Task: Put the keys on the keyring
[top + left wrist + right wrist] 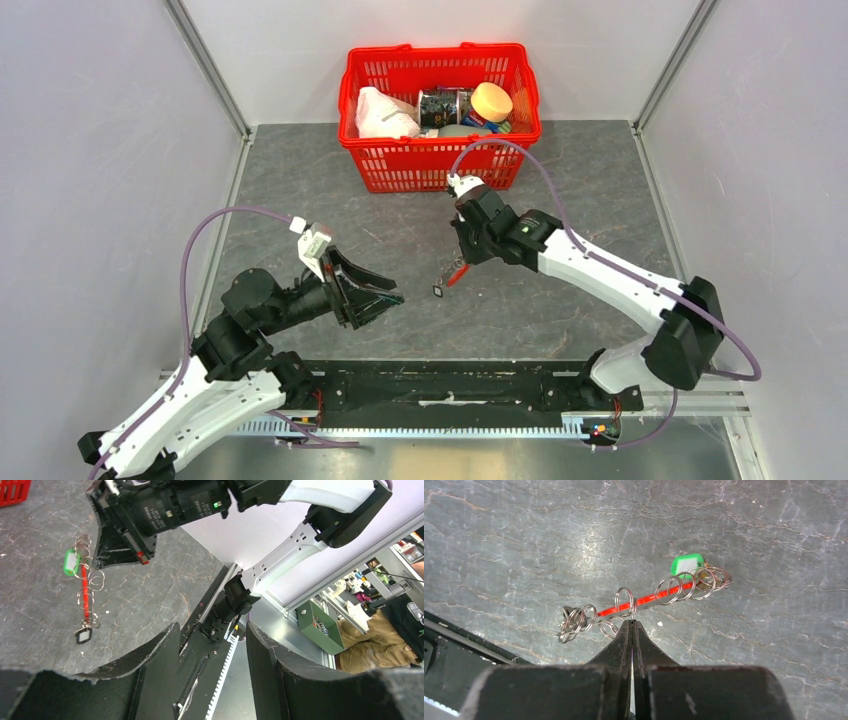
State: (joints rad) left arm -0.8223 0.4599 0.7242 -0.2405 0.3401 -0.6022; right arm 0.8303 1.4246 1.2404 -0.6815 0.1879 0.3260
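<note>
Red keyring [649, 599], one, green key [686, 564] tag, one, right gripper [632, 623] pinching keyring

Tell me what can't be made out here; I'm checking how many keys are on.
Right wrist view: whether the right gripper pinches the keyring or only touches it; its shut jaws cover the contact.
Right wrist view: whether any key is hidden under rings.
Top view: keyring too small for detail.

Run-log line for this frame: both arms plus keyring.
left gripper: open, empty, apart from keyring | right gripper: shut on one metal ring of keyring | green tag: at the red loop's far end
</note>
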